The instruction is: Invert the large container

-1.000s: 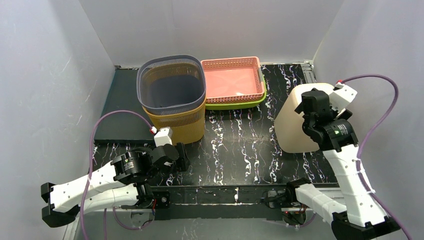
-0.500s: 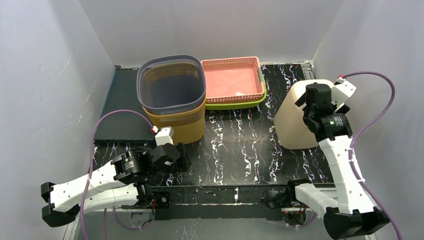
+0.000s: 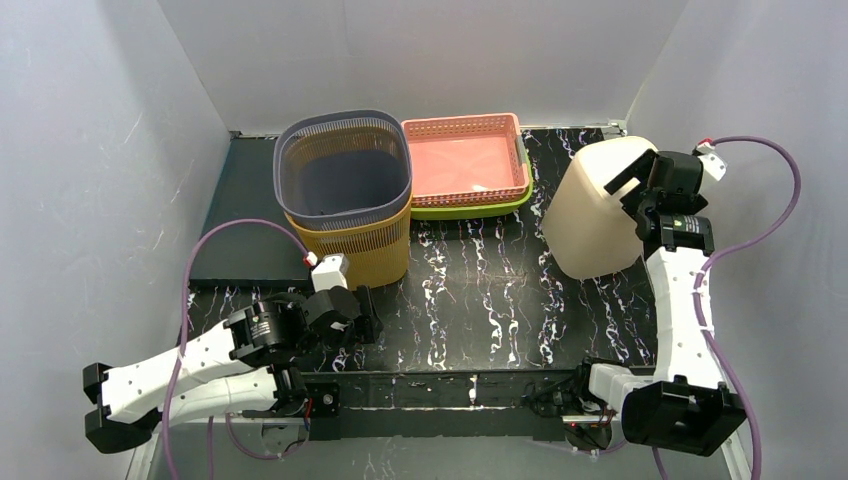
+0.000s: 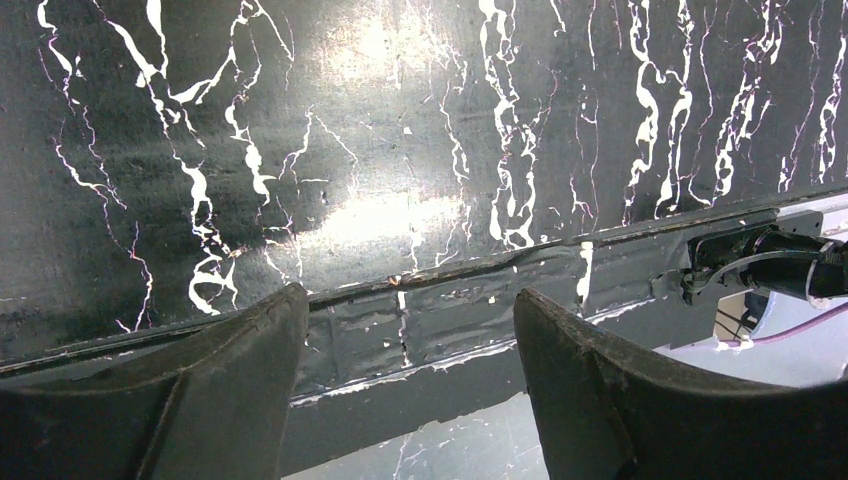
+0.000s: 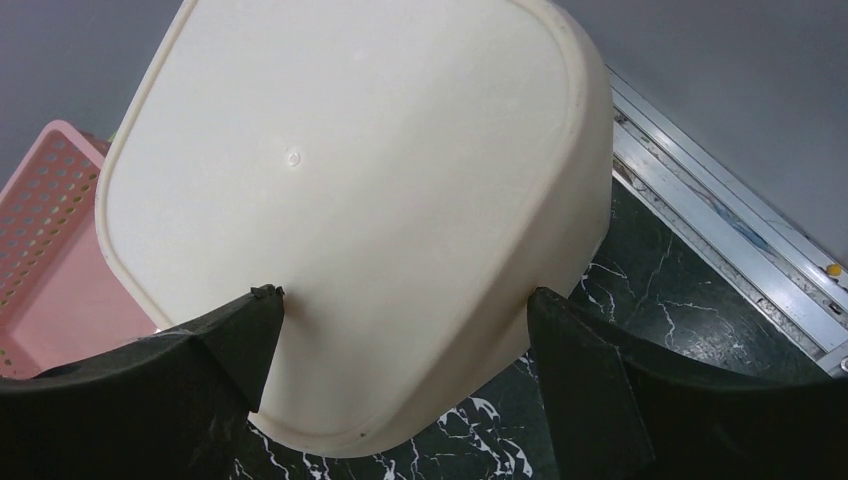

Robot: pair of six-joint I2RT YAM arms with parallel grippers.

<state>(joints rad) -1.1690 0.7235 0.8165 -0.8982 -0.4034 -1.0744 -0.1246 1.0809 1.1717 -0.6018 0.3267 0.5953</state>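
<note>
Item, one large container (image 3: 595, 215), cream plastic, at the far right of the bench (image 3: 480, 290). It stands with its base uppermost and its mouth toward the bench, leaning a little rather than sitting square. Over the last second it has shifted back and to the left and come up steeper, while the right arm has moved back a little and turned slightly, staying at its upper right shoulder. By my judgement the turn is all but done, with only settling it flat and letting go left to do. Item, one right gripper (image 5: 400, 298), jaws spread as wide as they go, with the container's base filling the space ahead of the fingers. Nothing is clamped between them, and I cannot tell whether the tips press on the plastic. Item, one left gripper (image 4: 405, 295), parked low at the near edge of the bench, jaws apart and empty, unchanged in that second. Other stock: two tall baskets, one grey basket (image 3: 345, 218) nested inside one yellow basket (image 3: 360, 255), at the far left. Two shallow trays, one pink tray (image 3: 460, 123) stacked on one green tray (image 3: 470, 209), just beside the baskets. One dark mat (image 3: 240, 220) lies along the left side. None of these has moved, and all stand well apart from the container.
</note>
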